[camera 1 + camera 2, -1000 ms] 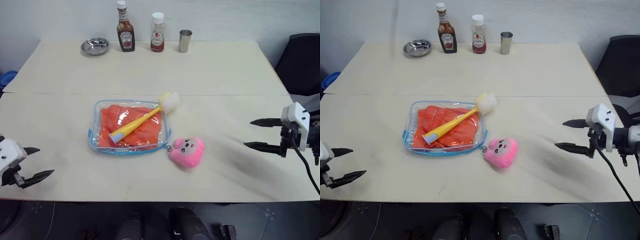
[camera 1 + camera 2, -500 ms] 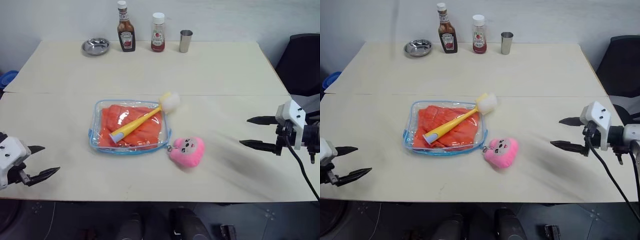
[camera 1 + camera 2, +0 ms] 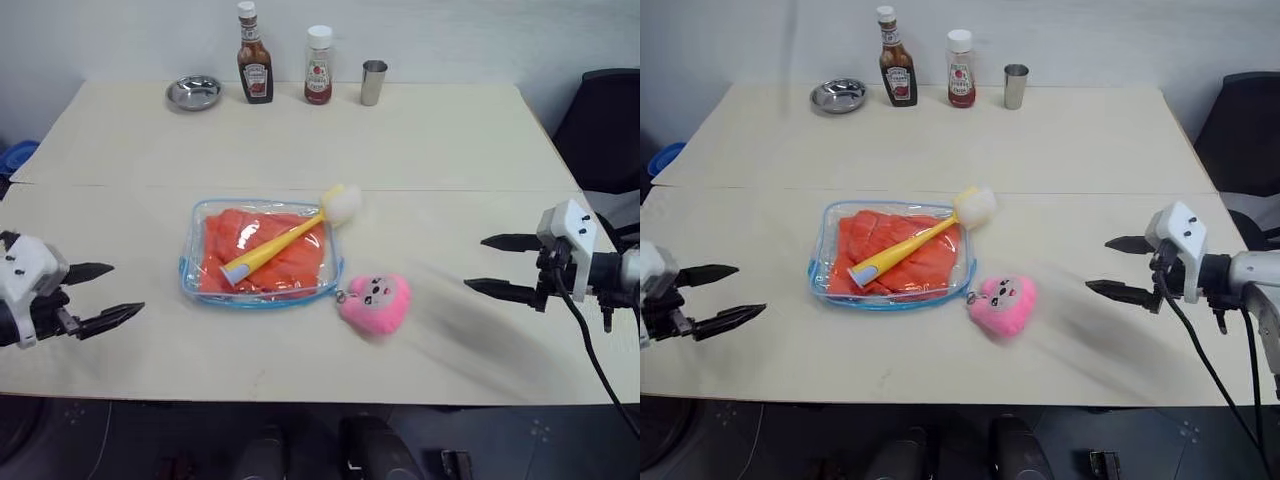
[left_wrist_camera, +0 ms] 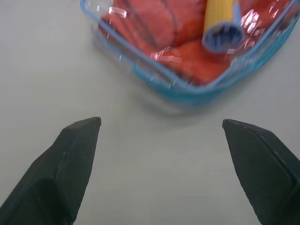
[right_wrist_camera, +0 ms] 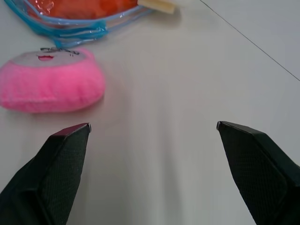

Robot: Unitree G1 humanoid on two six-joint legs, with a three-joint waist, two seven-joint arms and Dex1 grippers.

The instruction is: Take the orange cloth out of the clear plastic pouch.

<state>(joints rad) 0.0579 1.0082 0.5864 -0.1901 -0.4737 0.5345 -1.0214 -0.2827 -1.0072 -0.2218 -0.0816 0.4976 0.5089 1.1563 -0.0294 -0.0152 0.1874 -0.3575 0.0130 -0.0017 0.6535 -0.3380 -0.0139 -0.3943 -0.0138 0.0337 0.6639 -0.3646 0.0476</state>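
The pouch [image 3: 262,252] lies flat mid-surface with the cloth [image 3: 290,262] inside and a yellow brush [image 3: 280,241] across it. The left gripper [image 3: 104,295] and right gripper [image 3: 496,266] hover near the side edges, fingers apart, empty.

orange cloth [image 3: 262,250], blue-edged clear pouch [image 3: 195,290], pink plush [image 3: 375,303]

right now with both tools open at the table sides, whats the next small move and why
Probably bring the left tool in to the clear plastic pouch to pin its near edge. Both tools hang open and apart from it, the right tool beyond the pink plush charm. The orange cloth is inside, and a yellow brush lies across the pouch, likely needing clearing.
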